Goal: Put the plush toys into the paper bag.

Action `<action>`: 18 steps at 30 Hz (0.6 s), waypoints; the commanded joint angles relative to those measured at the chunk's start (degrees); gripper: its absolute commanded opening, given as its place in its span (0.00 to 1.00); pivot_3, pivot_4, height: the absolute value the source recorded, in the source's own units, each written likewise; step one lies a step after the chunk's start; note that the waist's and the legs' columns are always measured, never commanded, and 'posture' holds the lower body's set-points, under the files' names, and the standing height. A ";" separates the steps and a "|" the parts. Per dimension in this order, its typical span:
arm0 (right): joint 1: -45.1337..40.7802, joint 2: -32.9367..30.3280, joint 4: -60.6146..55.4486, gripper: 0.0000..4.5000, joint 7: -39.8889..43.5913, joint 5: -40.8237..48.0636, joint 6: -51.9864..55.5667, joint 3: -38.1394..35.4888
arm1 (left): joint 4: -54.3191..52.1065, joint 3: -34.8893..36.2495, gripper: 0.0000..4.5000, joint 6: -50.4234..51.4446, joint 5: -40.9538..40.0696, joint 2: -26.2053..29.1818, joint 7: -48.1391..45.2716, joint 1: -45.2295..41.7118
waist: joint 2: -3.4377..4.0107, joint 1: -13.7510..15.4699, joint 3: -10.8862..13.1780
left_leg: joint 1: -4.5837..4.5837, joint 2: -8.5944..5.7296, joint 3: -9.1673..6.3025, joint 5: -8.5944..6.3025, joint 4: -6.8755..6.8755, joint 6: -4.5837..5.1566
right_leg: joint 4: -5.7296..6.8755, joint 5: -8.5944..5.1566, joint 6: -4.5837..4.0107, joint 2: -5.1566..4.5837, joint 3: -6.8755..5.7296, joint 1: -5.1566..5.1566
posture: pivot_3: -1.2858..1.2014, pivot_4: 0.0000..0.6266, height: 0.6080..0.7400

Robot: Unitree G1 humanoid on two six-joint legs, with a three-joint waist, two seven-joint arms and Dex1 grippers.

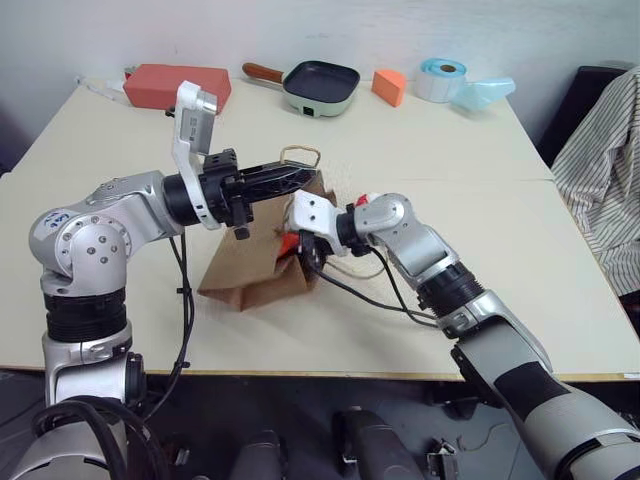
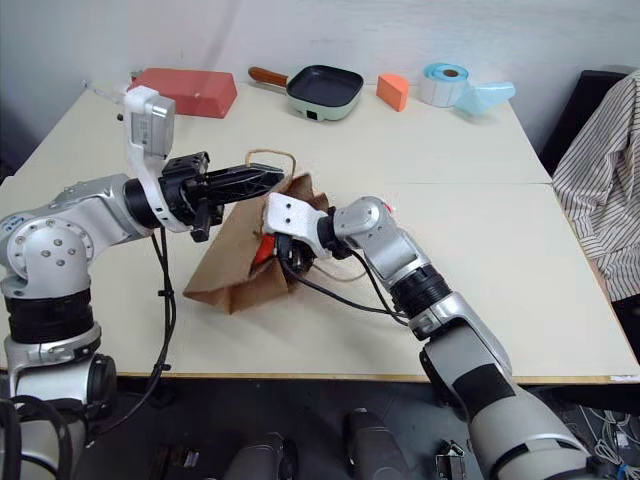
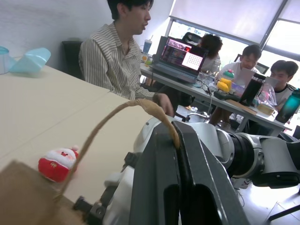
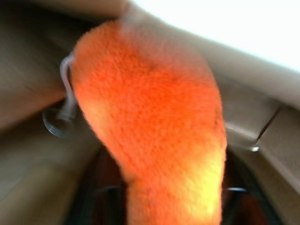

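My left jaws [image 3: 176, 140] pinch the bag's handle [image 3: 140, 105], holding the bag [image 1: 255, 270] open. My right jaws [image 1: 295, 245] are at its mouth, orange toy [image 4: 150, 131] between them; grip unclear. Red toy [image 3: 58, 162] lies just beyond on the table [image 1: 420, 150].

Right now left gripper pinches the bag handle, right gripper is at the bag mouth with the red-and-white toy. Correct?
Not quite. The right gripper has the orange plush toy, as the right wrist view shows. The red-and-white toy lies on the table. The left gripper does pinch the paper bag handle.
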 commanded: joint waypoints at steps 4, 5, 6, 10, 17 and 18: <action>4.33 -6.14 -21.57 0.94 -0.31 12.07 18.71 -11.27 | -2.44 3.20 0.00 0.33 -1.78 1.99 1.14 2.20 | 0.01 0.00 0.00 | 0.00 0.00 -0.03 0.00 0.01 -0.01 | 0.04 0.00 0.00 0.00 -0.02 0.00 | 0.52 0.24 1.00; 5.81 -8.09 -24.80 0.99 -0.82 13.29 20.82 -13.10 | -2.93 3.62 0.00 0.61 -2.09 2.25 1.45 2.74 | 0.01 0.08 0.00 | -0.01 0.00 -0.05 -0.01 -0.01 -0.01 | 0.01 0.00 0.00 0.00 -0.04 0.00 | 0.52 0.24 1.00; 7.38 -10.19 -27.85 0.99 -1.55 14.94 23.41 -15.61 | -3.33 4.03 0.00 0.90 -2.39 2.56 1.74 3.30 | 0.01 0.22 0.00 | -0.01 -0.01 -0.06 -0.02 -0.01 -0.01 | 0.01 0.00 0.00 0.00 -0.04 0.01 | 0.52 0.24 1.00; 14.17 -17.75 -34.19 0.99 -5.04 21.41 31.76 -27.48 | -4.37 5.35 0.00 1.59 -3.45 3.50 2.61 4.84 | 0.00 1.24 0.00 | -0.06 -0.02 -0.06 -0.04 -0.05 0.02 | -0.13 0.00 0.00 -0.01 -0.02 0.02 | 0.52 0.24 1.00; 18.58 -17.59 -20.96 0.99 -17.91 10.04 20.55 -26.18 | -4.53 6.05 0.00 1.55 -4.34 4.00 3.54 5.58 | 0.00 0.93 0.00 | 0.07 -0.03 0.13 -0.04 -0.18 0.04 | -0.23 0.00 0.00 0.02 0.14 0.04 | 0.52 0.24 1.00; 17.72 -16.47 -16.56 0.99 -19.22 6.61 15.23 -23.55 | -4.46 5.96 0.00 1.44 -4.35 3.97 3.64 5.54 | 0.00 0.87 0.00 | 0.11 -0.03 0.16 -0.04 -0.20 0.03 | -0.26 0.00 0.00 0.04 0.18 0.04 | 0.52 0.24 1.00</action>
